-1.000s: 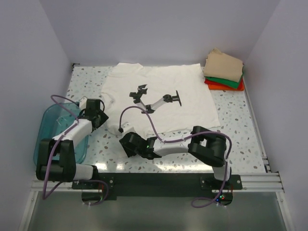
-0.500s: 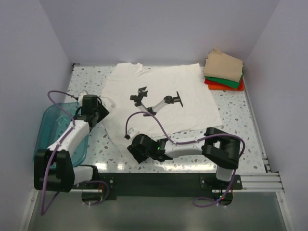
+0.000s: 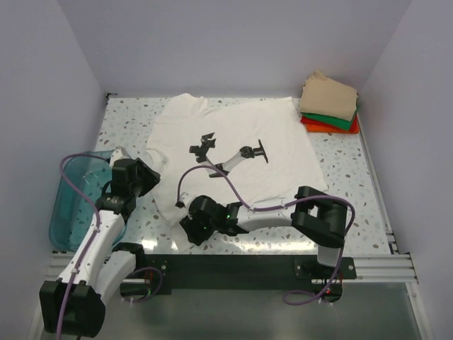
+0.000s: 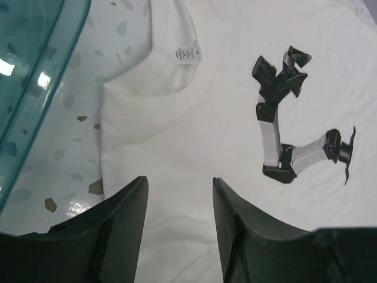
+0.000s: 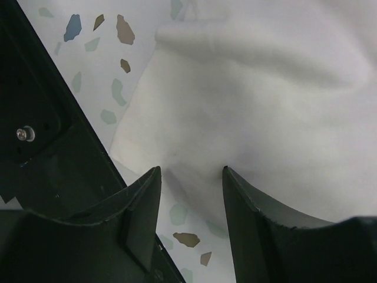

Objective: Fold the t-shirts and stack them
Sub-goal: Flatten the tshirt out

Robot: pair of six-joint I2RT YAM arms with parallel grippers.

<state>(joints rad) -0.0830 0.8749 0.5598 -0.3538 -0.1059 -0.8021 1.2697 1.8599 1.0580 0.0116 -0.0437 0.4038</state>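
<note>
**White tee spread flat: both grippers at its collar end, neither gripping**

Since a second ago the left arm has risen and its jaws have widened. The cloth's near corner now lies closer to the arm bases.

- Large white cotton t-shirt (image 3: 276, 142) with the black robot-arm print (image 3: 230, 152): flat on the speckled table (image 3: 354, 184), mid-table.
- Long axis runs 9 to 3 o'clock in the top view. The ribbed collar (image 4: 162, 82) with its sewn label (image 4: 188, 54) points to 9 o'clock — toward the translucent teal plastic bin (image 3: 71, 205) — and the hem lies at 3 o'clock.
- Left gripper (image 4: 178, 194): fingers apart, nothing between them. Shirt cloth lies below and ahead, with the collar just beyond the fingertips. This is the nearer arm for the collar end.
- Right gripper (image 5: 191, 177): fingers apart over the shirt's near corner at about 7 o'clock. Cloth edge and bare table both show through the gap, so it is not pinching.
- Folded stack at 1 o'clock, well apart from the white shirt: tan tee (image 3: 329, 95) on top, green tee (image 3: 338, 122) under it, orange-red tee (image 3: 315, 125) at the bottom.

Judgement: folding has not begun. A fold across the long axis would carry the collar end toward 3 o'clock, so both grips belong on this 9 o'clock side — left at the collar, right at the near corner.
</note>
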